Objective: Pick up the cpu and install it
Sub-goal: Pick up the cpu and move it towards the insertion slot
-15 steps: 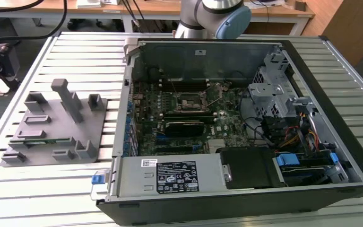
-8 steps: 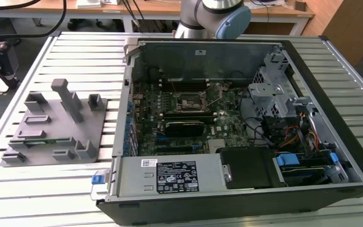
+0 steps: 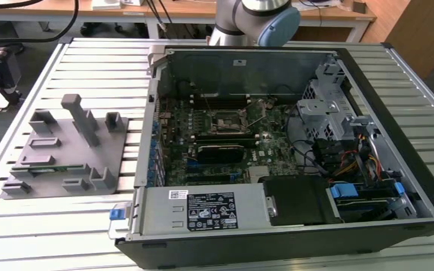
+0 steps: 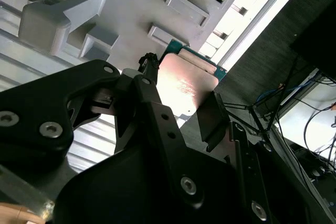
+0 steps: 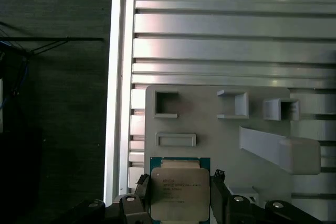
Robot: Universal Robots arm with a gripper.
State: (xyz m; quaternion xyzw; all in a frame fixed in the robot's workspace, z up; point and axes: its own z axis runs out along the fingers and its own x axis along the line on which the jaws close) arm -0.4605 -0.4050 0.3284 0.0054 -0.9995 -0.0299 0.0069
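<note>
Cpu (image 5: 180, 192) sits clamped in the hand (image 5: 180, 179) over the tray (image 5: 220, 129) in both wrist views; exterior view shows the motherboard (image 3: 266, 149).

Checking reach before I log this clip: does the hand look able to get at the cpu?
Probably yes. In the first wrist view the hand sits right at the cpu over the grey fixture tray, with nothing lying between them.

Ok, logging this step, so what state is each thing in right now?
cpu: clamped between the jaws, lifted clear of the fixture tray.
gripper: shut on the cpu.
fixture tray: lying flat on the slatted table.
computer case: side open, motherboard exposed.
</note>
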